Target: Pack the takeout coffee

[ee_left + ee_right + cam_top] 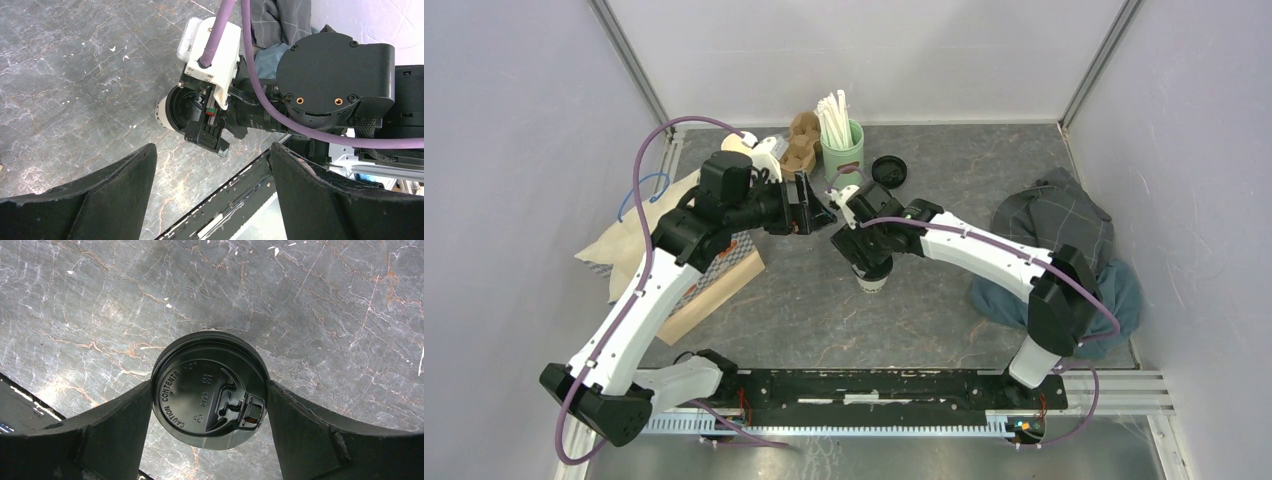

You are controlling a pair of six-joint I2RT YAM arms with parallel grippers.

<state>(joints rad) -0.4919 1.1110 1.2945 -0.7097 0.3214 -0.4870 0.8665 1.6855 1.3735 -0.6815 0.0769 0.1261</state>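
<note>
Mid-table, you have the right gripper (210, 392) set around the takeout coffee (871, 283). Its two dark fingers (115, 430) flank the black lid and press against the rim on either side, so it reads as a clamp on the cup, though how firm it is cannot be told. The cup stands upright on the grey marbled table (944, 300), near the middle, with its lid seated and the sip tab facing the wrist camera.

Your left gripper (212, 155) hangs just beside it with the jaws wide apart and nothing between them, looking down on the right wrist and the cup below.

By these views the packing has hardly begun. The lid is on, which looks like the one step done, and the coffee is not in any container. The brown paper bag (724, 285) lies flat at the left edge under the left arm, well apart from the cup, and it is not standing open. The moulded cup carrier (802, 143) waits at the back beside the green holder of white sticks (842, 150), and a loose black lid (889, 170) lies near them. A grey cloth (1064, 240) is heaped at the right.

What is probably left for you is to lift the cup, carry it level to the carrier or the bag, and set it inside. Which of the two is meant cannot be told from here.
</note>
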